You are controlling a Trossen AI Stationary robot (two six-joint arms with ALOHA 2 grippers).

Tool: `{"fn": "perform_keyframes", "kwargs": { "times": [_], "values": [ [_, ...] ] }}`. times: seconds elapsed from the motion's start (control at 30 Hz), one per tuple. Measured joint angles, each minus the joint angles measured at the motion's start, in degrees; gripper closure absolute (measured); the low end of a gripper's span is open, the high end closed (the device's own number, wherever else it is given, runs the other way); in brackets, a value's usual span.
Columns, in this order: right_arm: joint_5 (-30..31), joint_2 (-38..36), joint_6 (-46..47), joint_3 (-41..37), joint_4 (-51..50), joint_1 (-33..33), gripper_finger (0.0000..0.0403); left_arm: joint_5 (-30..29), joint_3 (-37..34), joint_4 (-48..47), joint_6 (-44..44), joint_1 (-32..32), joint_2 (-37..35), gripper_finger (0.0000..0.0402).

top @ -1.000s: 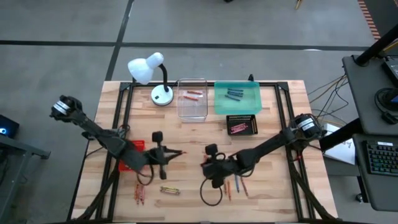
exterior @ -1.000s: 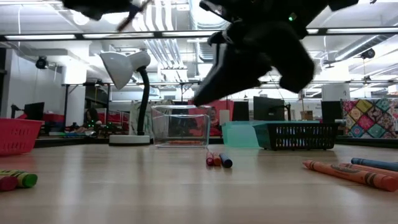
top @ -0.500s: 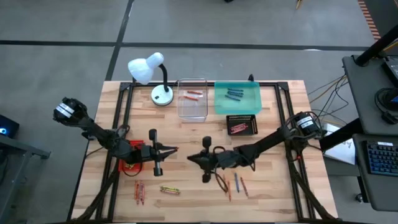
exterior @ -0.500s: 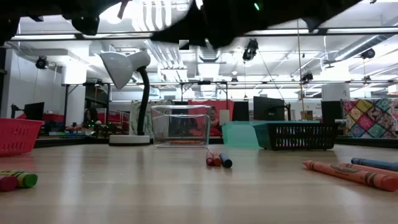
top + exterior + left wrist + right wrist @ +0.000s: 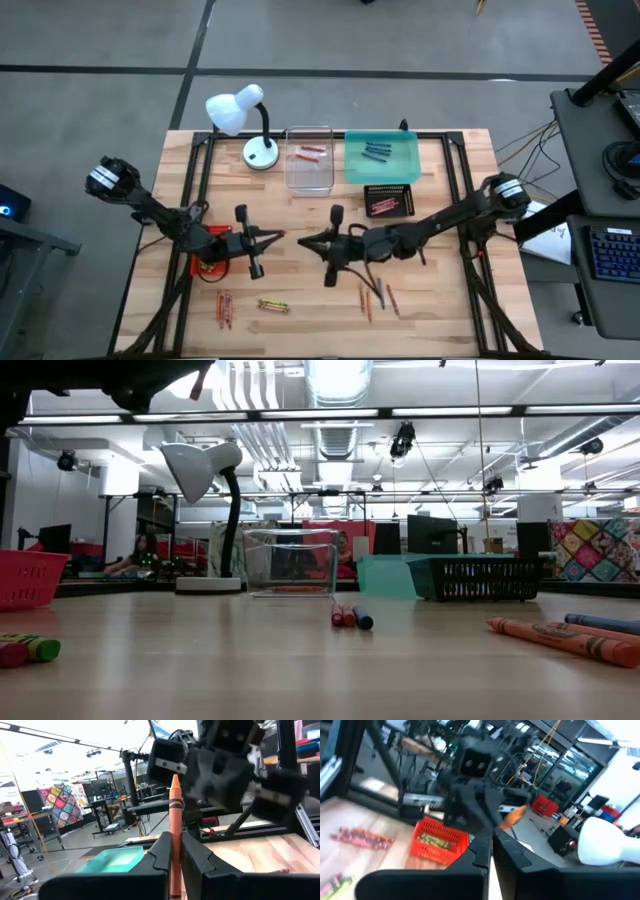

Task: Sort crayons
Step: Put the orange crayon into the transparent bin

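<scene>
My left gripper (image 5: 274, 238) hovers over the table's middle, pointing toward the right edge, shut on an orange crayon (image 5: 175, 805). My right gripper (image 5: 304, 242) faces it from close by, fingers shut (image 5: 489, 847); a thin pale strip shows between them, and I cannot tell what it is. Loose crayons lie flat on the table: several near the front centre (image 5: 375, 297), red ones (image 5: 225, 308) and a yellow one (image 5: 272, 305) at the front left. In the low view no fingertips show. My left gripper pinches the orange crayon's lower part (image 5: 174, 834) between its two fingers. The crayon lies along the fingers, and its pointed end (image 5: 175, 779) sticks out past the fingertips toward my right gripper. The fingers are about level, and the crayon is lifted clear of the table. My right gripper: I cannot tell whether it holds anything.
A red tray (image 5: 204, 266) with yellow-green crayons sits under my left arm. At the back stand a white lamp (image 5: 245, 115), a clear tray (image 5: 309, 172) with red crayons, a teal tray (image 5: 382, 165) with blue ones, and a black tray (image 5: 390, 201).
My right gripper has risen from the loose crayons near the front centre, tipped from pointing down to level, and gone toward the table's left and far side, up to my left gripper. My left gripper has tipped up to about level with the orange crayon.
</scene>
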Motion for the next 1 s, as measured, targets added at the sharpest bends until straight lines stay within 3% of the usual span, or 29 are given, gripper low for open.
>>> {"fn": "perform_keyframes", "kwargs": {
  "times": [0.23, 0.37, 0.63, 0.8, 1.0],
  "values": [
    [-1.3, -3.8, 11.7, -0.2, -3.7, -0.9, 0.0393, 0.3, 0.1, -0.2, 0.1, 0.3, 0.2, 0.0402],
    [-3.0, -3.8, 12.9, -0.3, -3.8, -1.4, 0.0382, 0.4, 0.1, 0.1, 0.1, 0.3, 0.2, 0.0402],
    [-5.7, -3.0, 16.4, 0.2, -3.1, -2.8, 0.0311, 0.5, 0.1, 1.9, -0.1, 0.5, 0.2, 0.0402],
    [-7.2, -1.5, 17.3, 0.8, -2.4, -4.4, 0.0265, 5.9, 0.2, 5.9, -1.0, 2.2, 1.4, 0.0401],
    [-11.7, -1.1, 17.6, 0.9, 1.8, -5.5, 0.0229, 6.2, 0.2, 9.2, -0.8, 3.0, 3.3, 0.0401]
  ]
}}
